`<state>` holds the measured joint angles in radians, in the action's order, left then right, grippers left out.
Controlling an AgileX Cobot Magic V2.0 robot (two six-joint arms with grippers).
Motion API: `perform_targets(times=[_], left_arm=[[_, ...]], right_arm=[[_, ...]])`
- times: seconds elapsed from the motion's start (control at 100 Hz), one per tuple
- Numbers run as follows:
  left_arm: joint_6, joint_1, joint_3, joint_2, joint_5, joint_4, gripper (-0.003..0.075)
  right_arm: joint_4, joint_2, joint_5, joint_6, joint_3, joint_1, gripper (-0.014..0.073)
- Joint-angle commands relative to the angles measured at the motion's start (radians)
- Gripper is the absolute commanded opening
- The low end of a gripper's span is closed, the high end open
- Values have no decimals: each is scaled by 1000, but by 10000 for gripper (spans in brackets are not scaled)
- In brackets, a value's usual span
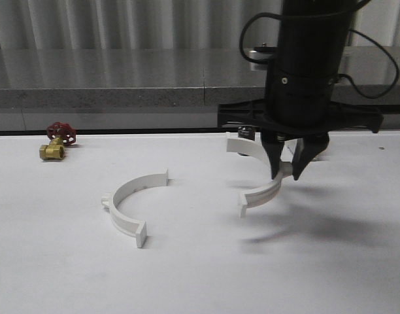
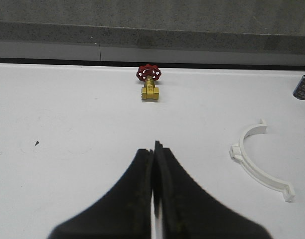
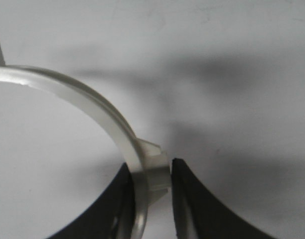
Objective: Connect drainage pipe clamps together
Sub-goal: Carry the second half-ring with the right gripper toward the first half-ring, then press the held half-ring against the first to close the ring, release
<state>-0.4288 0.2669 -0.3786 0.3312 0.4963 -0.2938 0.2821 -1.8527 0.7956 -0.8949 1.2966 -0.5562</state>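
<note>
White plastic is pinched in the right gripper (image 1: 287, 171): it has one half-ring (image 1: 259, 193) by its ear tab, lifted clear of the table (image 1: 200, 275) (its shadow lies apart beneath), presumably to carry it to its mate. The other half-ring (image 1: 131, 203) lies flat well to the left, open side facing it. The left gripper (image 2: 153, 169) is closed on nothing.
</note>
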Motion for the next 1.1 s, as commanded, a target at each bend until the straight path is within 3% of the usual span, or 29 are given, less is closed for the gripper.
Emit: perform_targets(times=[0.0, 0.39, 1.09], left_arm=[[-10, -2, -27, 5, -67, -7, -20], [-10, -2, -27, 5, -67, -7, -20], [-10, -2, -27, 5, -67, -7, -20]], right_arm=[[40, 11, 21, -24, 77, -23, -10], [23, -132, 62, -64, 250, -110, -10], [-46, -180, 15, -64, 251, -120, -10]])
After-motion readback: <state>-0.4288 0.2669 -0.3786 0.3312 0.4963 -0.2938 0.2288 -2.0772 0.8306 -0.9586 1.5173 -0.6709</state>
